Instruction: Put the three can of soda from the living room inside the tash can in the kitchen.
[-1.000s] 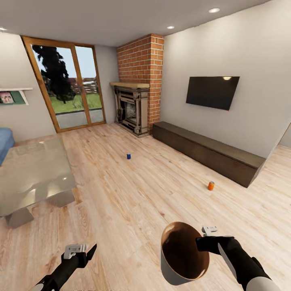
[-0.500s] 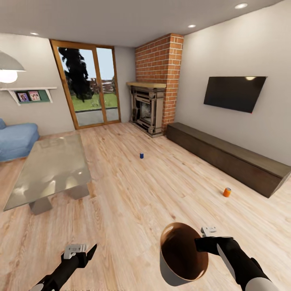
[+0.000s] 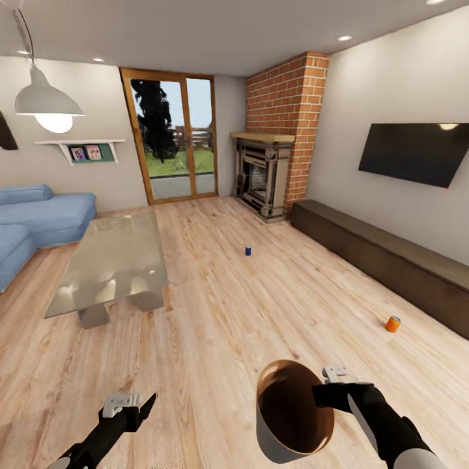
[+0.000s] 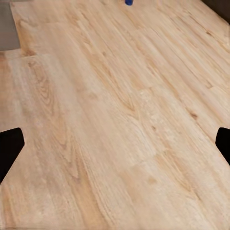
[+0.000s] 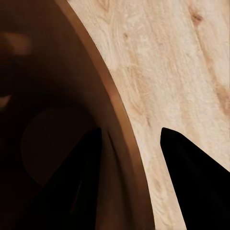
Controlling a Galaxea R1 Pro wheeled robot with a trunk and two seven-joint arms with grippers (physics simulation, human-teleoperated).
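Note:
My right gripper (image 3: 324, 393) is shut on the rim of the tash can (image 3: 293, 410), a pale bucket with a glossy copper-brown inside, held low in front of me. In the right wrist view one finger is inside the tash can (image 5: 52, 143) and the other outside its wall. A dark blue can of soda (image 3: 248, 251) stands on the wood floor mid-room, and shows at the edge of the left wrist view (image 4: 129, 2). An orange can of soda (image 3: 393, 324) stands near the long bench at right. My left gripper (image 3: 133, 405) hangs open above bare floor.
A glass coffee table (image 3: 111, 260) stands at left, with a blue sofa (image 3: 39, 218) behind it. The brick fireplace (image 3: 270, 172) fills the far corner beside glass doors (image 3: 172, 146). A long dark bench (image 3: 384, 264) runs under a wall TV (image 3: 417, 153). A pendant lamp (image 3: 45, 104) hangs upper left.
The whole view has swung left: the sofa and lamp have come in, and the cans, fireplace and bench have slid right. Both arms keep their pose, bucket still held.

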